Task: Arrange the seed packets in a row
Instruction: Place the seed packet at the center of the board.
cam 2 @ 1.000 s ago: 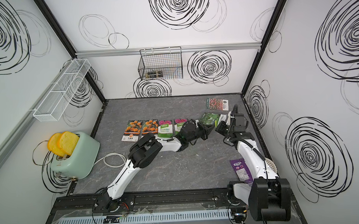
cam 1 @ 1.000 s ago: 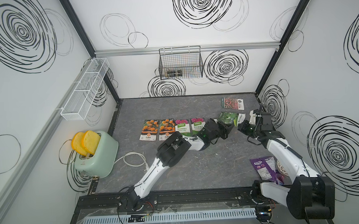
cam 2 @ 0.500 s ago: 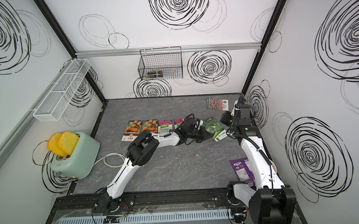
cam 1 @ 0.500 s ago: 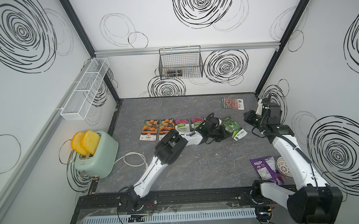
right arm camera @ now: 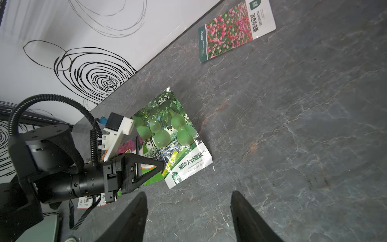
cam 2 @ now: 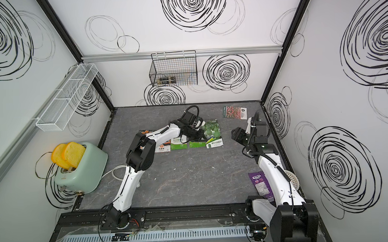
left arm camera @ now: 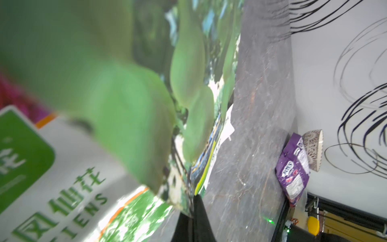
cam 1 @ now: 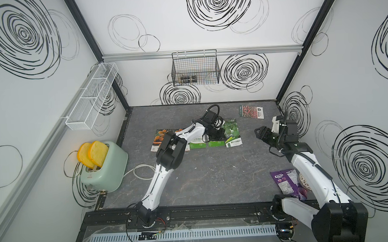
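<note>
glossy green-fruit seed packet point(cam 1: 233, 133) lies flat at the right end of the row, touching the green-white packets point(cam 1: 197, 145). left gripper point(right arm camera: 160, 165), jaws closed, rests its tip on the packet's left edge. best to nudge it low and gently, so the neighbours don't shift. right gripper point(right arm camera: 188, 193) hovers wide and empty. glossy red-pink flower-field packet point(cam 1: 251, 111) lies far right, well apart.
</note>
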### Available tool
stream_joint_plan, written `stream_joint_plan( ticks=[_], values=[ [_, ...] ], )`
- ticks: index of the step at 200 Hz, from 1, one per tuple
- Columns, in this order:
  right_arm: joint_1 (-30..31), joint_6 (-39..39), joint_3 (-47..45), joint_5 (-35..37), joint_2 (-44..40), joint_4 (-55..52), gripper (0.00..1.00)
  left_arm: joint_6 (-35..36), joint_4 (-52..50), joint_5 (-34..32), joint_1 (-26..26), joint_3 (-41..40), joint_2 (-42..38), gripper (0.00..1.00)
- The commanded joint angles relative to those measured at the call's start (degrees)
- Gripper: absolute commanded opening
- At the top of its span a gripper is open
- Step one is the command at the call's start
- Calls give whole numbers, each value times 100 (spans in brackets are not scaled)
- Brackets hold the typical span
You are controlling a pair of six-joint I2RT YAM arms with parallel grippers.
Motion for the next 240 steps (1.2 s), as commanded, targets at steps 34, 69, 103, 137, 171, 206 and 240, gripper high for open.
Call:
stream_joint_plan(
  ticks=[34, 69, 103, 137, 171, 206, 240],
  values=[
    [60, -92, -93, -112, -112, 140, 66, 613, -435, 62, -74, 583, 405, 0],
    [69, -133, -75, -75, -82, 125, 66, 424, -322, 53, -57, 749, 575, 0],
    [76, -227, -137, -91, -48, 191, 67, 280, -198, 52, -57, 953, 734, 0],
    [86, -267, -215, -81, -2, 238, 68, 150, -87, 87, -48, 1211, 907, 0],
    [119, -327, -225, -52, 33, 252, 69, 110, 11, 119, -48, 1326, 1034, 0],
    [143, -381, -208, -31, 85, 265, 72, 92, 124, 88, -39, 1448, 1060, 2],
    [148, -390, -190, -30, 143, 283, 76, 100, 147, 42, 4, 1494, 1052, 9]
  ],
)
